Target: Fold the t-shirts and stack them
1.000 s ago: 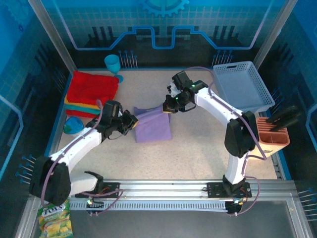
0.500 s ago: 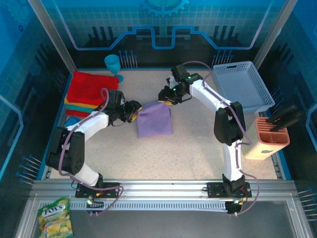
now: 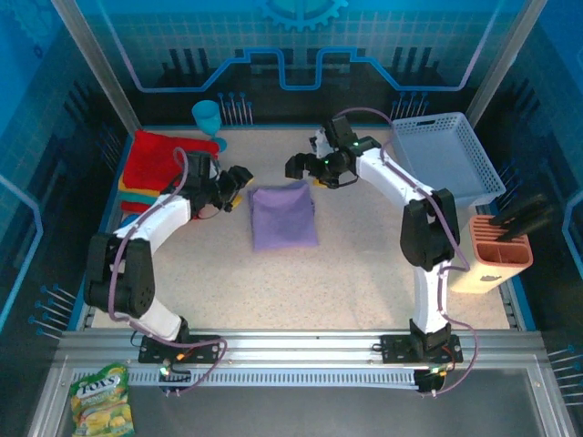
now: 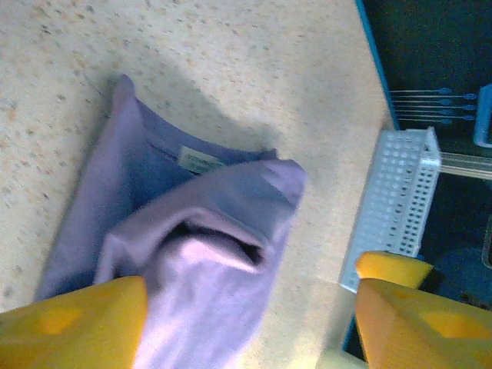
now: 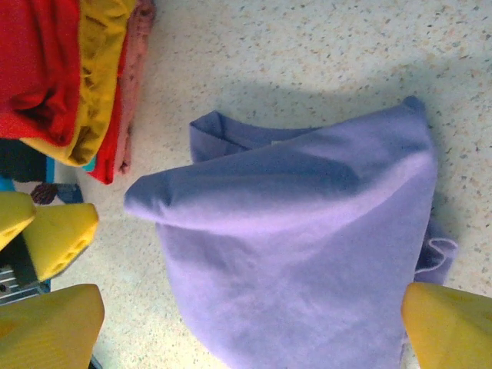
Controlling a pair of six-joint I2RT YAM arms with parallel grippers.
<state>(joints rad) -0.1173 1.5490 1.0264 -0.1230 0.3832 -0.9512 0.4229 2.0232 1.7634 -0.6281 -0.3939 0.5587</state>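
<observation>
Left gripper (image 3: 237,177) and right gripper (image 3: 295,167) gape wide beside the soft, rumpled lavender t-shirt (image 3: 283,217).

we've got a left arm (image 3: 164,217) and right arm (image 3: 392,185) in white shells, chunky black joints, thin purple cables looping along both, tiny green lights, fat yellow-orange fingers (image 4: 73,323)

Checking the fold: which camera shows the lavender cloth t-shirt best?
Top external: the whole lavender cloth t-shirt lies unobstructed. Left wrist shows its collar label but crops the bottom; right wrist crops its lower edge.
</observation>
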